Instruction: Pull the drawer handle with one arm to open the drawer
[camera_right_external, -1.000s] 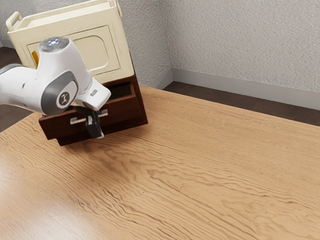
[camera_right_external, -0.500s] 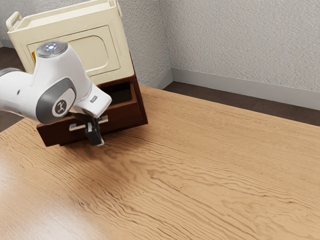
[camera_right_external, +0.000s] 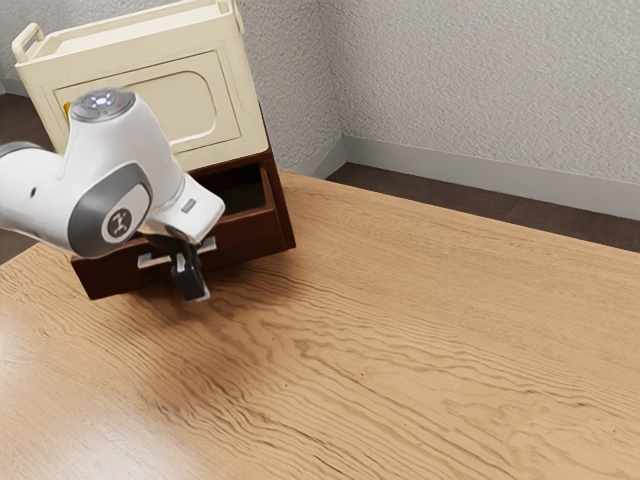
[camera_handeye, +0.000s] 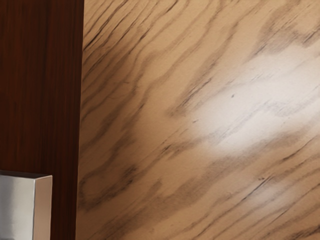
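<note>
Drawer (camera_right_external: 245, 235) out, pincer (camera_right_external: 194, 288) right at the handle (camera_right_external: 152, 261)!

And here we are at the front of the dark cabinet (camera_right_external: 284, 218), over by the bench's (camera_right_external: 420, 350) far corner on the exterior view's left. The drawer stands partly open, its dark inside showing behind the front panel. The silver handle runs across that panel, and the pincer is right up against its middle, with a stretch of metal visible to either side! Gripping it or just hooked on? I cannot tell whether the pincer is open or closed. In the wrist view, one squared end of the handle stands out from the drawer front, with the wood grain of the bench beyond the panel's edge.

Now the markings: a round emblem (camera_right_external: 120, 222) on the white arm (camera_right_external: 145, 130), pale on dark, a symbol too small to make out. Up on the cabinet sits a cream box (camera_right_external: 190, 105) with a raised, rounded panel.
</note>
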